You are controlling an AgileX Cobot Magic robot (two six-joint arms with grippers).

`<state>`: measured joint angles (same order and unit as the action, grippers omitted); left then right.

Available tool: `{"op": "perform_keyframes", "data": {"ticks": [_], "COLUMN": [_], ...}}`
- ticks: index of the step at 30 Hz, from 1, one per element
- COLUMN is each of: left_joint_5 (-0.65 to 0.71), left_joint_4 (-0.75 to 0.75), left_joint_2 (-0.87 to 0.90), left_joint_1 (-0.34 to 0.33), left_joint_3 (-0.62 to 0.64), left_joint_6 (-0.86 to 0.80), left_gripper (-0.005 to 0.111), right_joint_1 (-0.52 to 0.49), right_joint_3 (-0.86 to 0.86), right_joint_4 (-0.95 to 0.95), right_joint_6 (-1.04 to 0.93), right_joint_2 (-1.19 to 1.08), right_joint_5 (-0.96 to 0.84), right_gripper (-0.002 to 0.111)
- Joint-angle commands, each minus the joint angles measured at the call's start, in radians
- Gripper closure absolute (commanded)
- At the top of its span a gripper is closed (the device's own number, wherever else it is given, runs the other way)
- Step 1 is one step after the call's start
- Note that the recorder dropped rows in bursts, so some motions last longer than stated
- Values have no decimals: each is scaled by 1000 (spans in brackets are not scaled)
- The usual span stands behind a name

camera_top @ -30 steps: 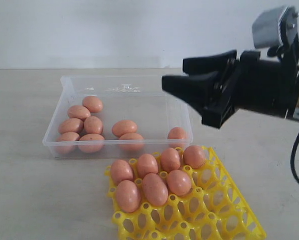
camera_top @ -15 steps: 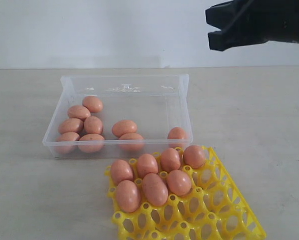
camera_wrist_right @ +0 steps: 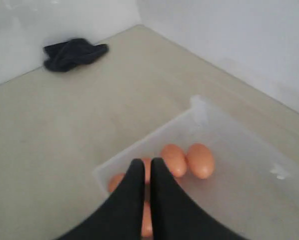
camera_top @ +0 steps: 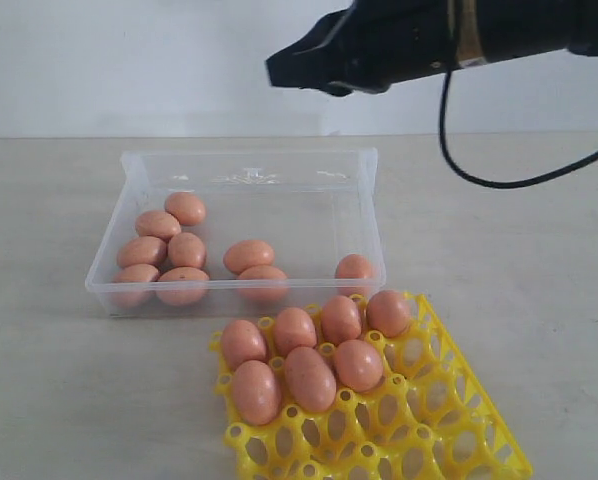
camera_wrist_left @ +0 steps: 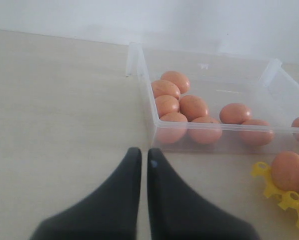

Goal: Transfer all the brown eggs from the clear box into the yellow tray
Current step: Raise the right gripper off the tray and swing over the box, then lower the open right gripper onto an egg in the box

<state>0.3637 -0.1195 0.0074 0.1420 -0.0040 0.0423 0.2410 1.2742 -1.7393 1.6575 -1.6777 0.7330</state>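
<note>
Exterior view: the right fingers (camera_top: 279,70) hang high above the back wall of the clear box (camera_top: 249,156), clenched together with nothing between them. A second ago they stood spread wide, lower down and overlapping the right end of the box; half a second ago they were up at the top right. Nothing else has moved.

Nine brown eggs (camera_top: 249,255) lie in the box: six bunched at its left end, two by the middle of the front wall, and one in the front right corner. The box sits toward the back of the desk (camera_top: 49,400). The yellow tray (camera_top: 459,420) lies just beside the box's front right corner, toward the desk's near edge. Seven eggs fill the tray's cups nearest the box, in a row of four and a row of three.

The left fingers (camera_wrist_left: 135,156) are pressed together and empty, over bare desk near the box but apart from it.
</note>
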Motion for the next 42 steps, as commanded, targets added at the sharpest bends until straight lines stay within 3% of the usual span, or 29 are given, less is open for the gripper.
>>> {"op": "perform_keyframes", "data": {"ticks": [1, 6, 12, 17, 19, 21, 26, 30, 35, 42], "left_joint_5": [-9, -9, -9, -9, -9, -9, -9, -9, -9, -9], "left_joint_4": [4, 4, 4, 4, 4, 4, 4, 4, 4, 4], "left_joint_2": [4, 4, 4, 4, 4, 4, 4, 4, 4, 4], "left_joint_1": [2, 2, 2, 2, 2, 2, 2, 2, 2, 2], "left_joint_3": [4, 4, 4, 4, 4, 4, 4, 4, 4, 4], "left_joint_6": [-4, -4, -4, -4, -4, -4, -4, -4, -4, -4], "left_gripper": [103, 103, 103, 103, 103, 103, 103, 103, 103, 103], "right_joint_1": [153, 343, 546, 650, 647, 624, 497, 415, 375, 375], "right_joint_3": [88, 105, 105, 105, 113, 127, 187, 262, 326, 371], "right_joint_4": [-5, -5, -5, 50, 232, 491, 1162, 1617, 1782, 2030], "right_joint_6": [-26, -501, -863, -890, -953, -1167, -1520, -1909, -2197, -2464], "right_joint_2": [-73, -88, -89, -89, -89, -89, -102, -137, -172, -232], "right_joint_5": [86, -64, -717, -1234, -1368, -1429, -1415, -1655, -1954, -1954], "right_gripper": [108, 108, 108, 108, 108, 108, 108, 108, 108, 108]}}
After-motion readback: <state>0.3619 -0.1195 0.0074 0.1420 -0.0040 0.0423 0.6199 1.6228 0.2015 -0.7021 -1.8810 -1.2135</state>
